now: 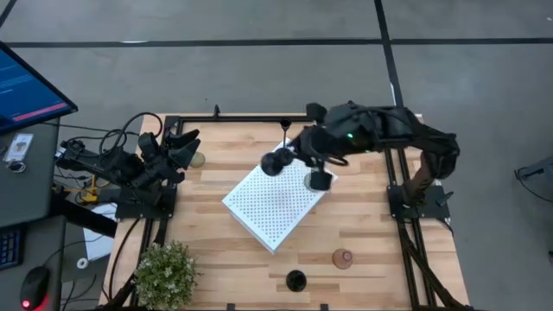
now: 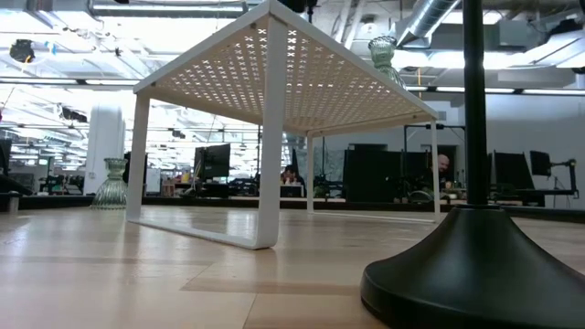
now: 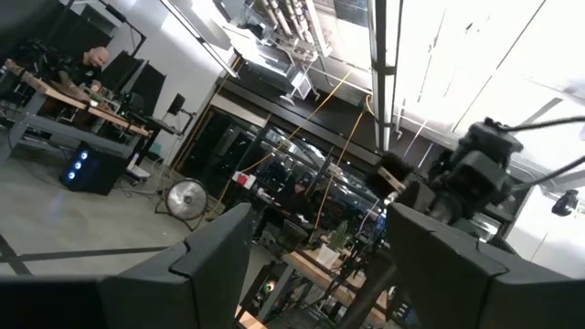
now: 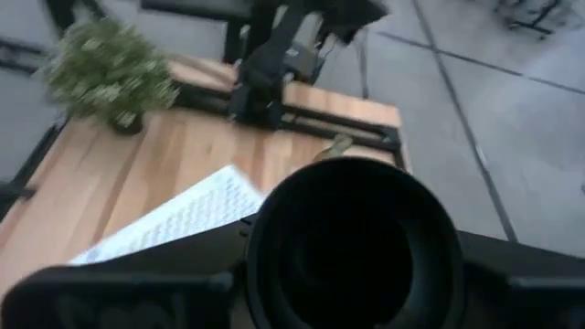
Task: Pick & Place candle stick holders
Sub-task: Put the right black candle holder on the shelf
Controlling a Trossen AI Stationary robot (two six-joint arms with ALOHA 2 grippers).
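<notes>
White perforated board [image 1: 275,205] standing mid-table, bushy green plant [image 1: 164,273] sitting at the front left corner, right gripper [image 1: 278,161] gripping one black candle stick holder [image 1: 276,161] above the board's far edge, left gripper [image 1: 183,145] idling wide open near the left edge, one black holder [image 1: 296,280] and one pink holder [image 1: 343,257] standing near the front edge.

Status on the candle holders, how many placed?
Looks done: one pale green glass holder stands on the white perforated board. In hand: right tool grips a black round-based holder above the board. Left on the table: a pale green holder by the open left tool, a pink bell-shaped holder, a black near-edge holder.
</notes>
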